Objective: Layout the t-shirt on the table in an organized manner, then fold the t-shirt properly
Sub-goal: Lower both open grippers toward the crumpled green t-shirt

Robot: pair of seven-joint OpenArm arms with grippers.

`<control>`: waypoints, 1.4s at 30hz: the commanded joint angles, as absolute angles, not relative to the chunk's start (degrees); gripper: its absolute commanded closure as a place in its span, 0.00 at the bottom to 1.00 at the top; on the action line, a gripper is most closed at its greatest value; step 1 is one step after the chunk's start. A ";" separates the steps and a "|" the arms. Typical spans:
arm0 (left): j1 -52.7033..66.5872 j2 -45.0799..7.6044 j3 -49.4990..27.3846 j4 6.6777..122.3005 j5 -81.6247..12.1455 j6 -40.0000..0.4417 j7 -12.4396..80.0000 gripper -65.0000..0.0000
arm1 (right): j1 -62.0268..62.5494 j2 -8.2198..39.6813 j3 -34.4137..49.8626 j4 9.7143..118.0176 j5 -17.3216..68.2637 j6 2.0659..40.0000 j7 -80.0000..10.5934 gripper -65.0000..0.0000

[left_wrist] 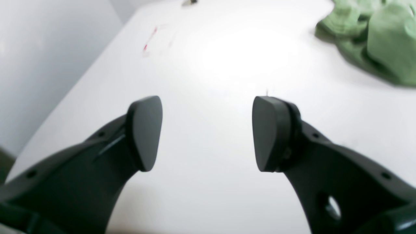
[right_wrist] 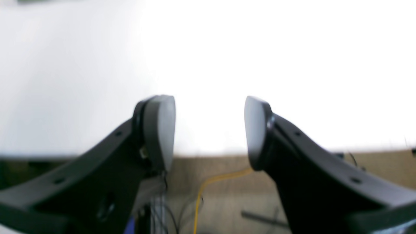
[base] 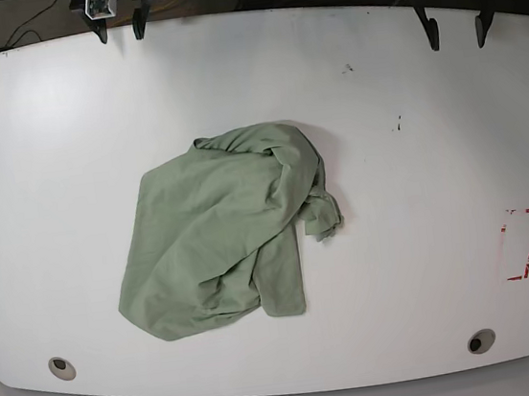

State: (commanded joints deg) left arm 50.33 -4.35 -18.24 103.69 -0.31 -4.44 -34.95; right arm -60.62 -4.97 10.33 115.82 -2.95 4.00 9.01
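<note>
The t-shirt [base: 226,236] lies crumpled mid-table [base: 412,141]; both grippers [left_wrist: 208,133] [right_wrist: 209,130] are spread, empty. Several layers could be pinched together, worsening tangles.

Soft, wrinkled matt cloth is seen in the t-shirt [base: 220,232]; the table [base: 412,141] is smooth and faintly glossy; the left gripper [left_wrist: 207,133] is matt black plastic.

I work in what looks like a robotics lab: a big white table [base: 35,139] with curved edges, red tape marks [base: 520,244] and two grey grommets [base: 61,367], bare cables [right_wrist: 208,188] (one yellow) trailing over the brown floor [right_wrist: 373,169] beyond its edge, and plain pale walls [left_wrist: 42,58].
</note>
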 joint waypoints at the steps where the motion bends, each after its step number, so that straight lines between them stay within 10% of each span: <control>1: 49.54 -4.35 -18.24 103.69 -0.31 -4.44 -34.95 0.37 | -60.00 -4.97 10.33 115.82 -2.95 4.00 9.01 0.50; 42: 30.73 0.22 -15.60 95.78 -0.04 -4.26 -30.73 0.37 | -14.29 -1.54 10.77 113.98 -2.86 4.70 -24.75 0.49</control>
